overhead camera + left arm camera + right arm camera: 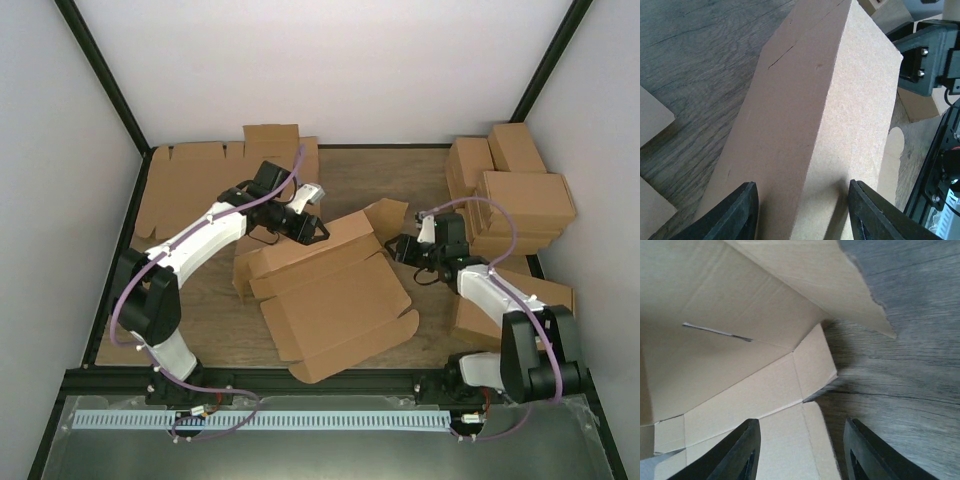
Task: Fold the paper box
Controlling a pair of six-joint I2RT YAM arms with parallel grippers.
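The paper box [335, 295] is a brown cardboard mailer, partly folded, lying in the middle of the wooden table with its lid panel spread toward the near edge. My left gripper [318, 231] is open and sits over the box's raised back wall [815, 115], a finger on each side. My right gripper [398, 247] is open at the box's right end, facing the inner side flaps [805, 370]. In the right wrist view the inside of the box [715, 315] fills the left half, and nothing is between the fingers [740, 455].
A bundle of flat notched cardboard sheets [200, 185] lies at the back left. Several closed brown cartons [510, 190] are stacked at the back right, and another [500, 310] sits beside the right arm. Black frame posts line the walls.
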